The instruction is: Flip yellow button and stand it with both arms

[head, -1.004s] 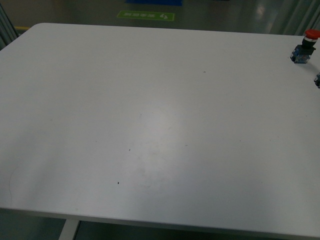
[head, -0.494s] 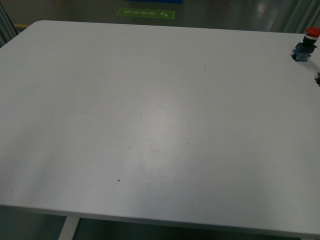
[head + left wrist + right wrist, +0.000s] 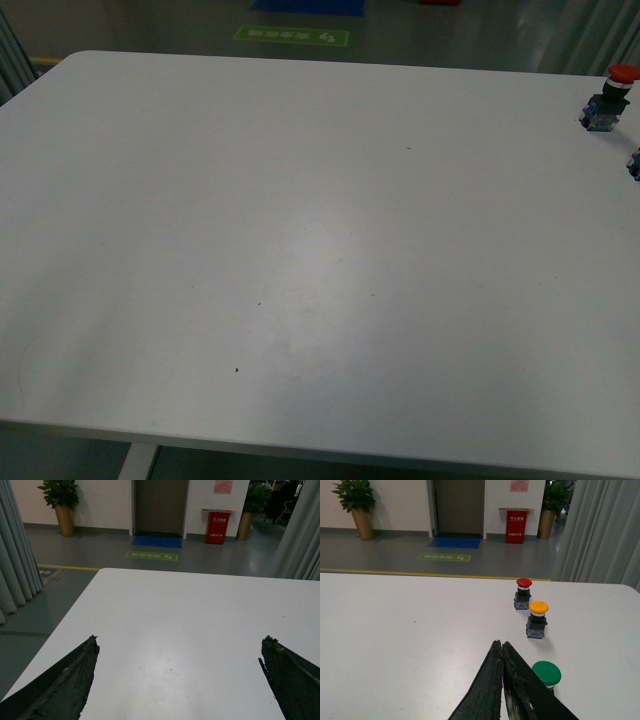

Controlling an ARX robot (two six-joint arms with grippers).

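The left tool (image 3: 180, 652) hangs released over the white desk (image 3: 300, 250), its two dark fingers (image 3: 60, 685) spread wide apart with only bare desk between them; nothing is held. In the front view neither arm shows, and the desk is bare across its left and middle.

Further right, the right tool (image 3: 500, 647) is clenched, its fingers pressed together with nothing between them; it hovers above the desk. Beyond its tip three switches stand in a row. The yellow button (image 3: 538, 619) stands upright, cap on top, in the middle of the row and apart from the tool; the red-capped switch (image 3: 523, 593) stands just behind it; the green-capped switch (image 3: 546, 674) sits nearest, beside the tool's fingers. In the front view the red-capped switch (image 3: 609, 98) stands near the desk's far right edge.
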